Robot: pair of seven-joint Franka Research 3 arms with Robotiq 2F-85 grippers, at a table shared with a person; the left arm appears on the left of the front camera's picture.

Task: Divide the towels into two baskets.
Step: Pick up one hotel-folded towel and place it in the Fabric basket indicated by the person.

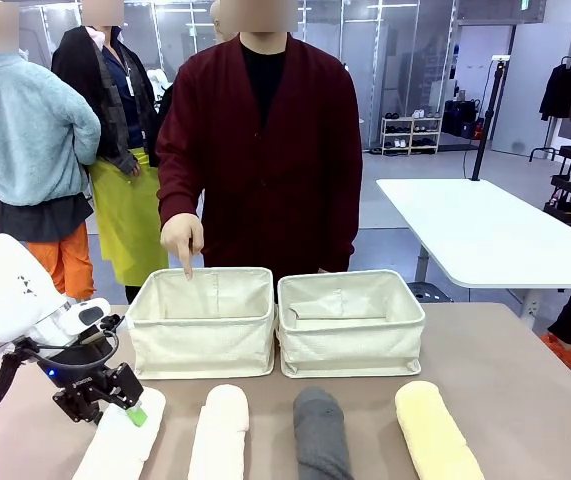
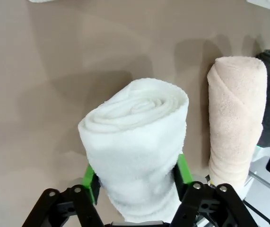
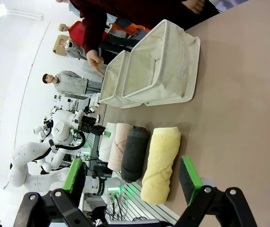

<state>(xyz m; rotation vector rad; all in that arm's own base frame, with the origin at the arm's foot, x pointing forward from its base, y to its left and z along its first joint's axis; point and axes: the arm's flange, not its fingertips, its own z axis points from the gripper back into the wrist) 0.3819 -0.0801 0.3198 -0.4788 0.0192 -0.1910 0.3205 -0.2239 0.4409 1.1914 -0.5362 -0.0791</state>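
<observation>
Four rolled towels lie in a row near the table's front edge: white [image 1: 115,445], cream [image 1: 219,432], dark grey [image 1: 322,437] and pale yellow [image 1: 435,432]. Behind them two cream canvas baskets stand side by side, the left basket [image 1: 202,345] and the right basket [image 1: 351,345]. My left gripper [image 1: 115,400] is shut on the far end of the white towel [image 2: 137,137], whose sides press against the green pads [image 2: 89,178]. The cream towel [image 2: 236,113] lies beside it. My right gripper [image 3: 132,176] hangs open above the table, short of the yellow towel [image 3: 161,163].
A person in a dark red cardigan stands behind the baskets, one hand [image 1: 183,240] pointing a finger down at the left basket's back rim. A white table [image 1: 485,230] stands farther back on the right. Bare tabletop [image 1: 525,370] lies right of the baskets.
</observation>
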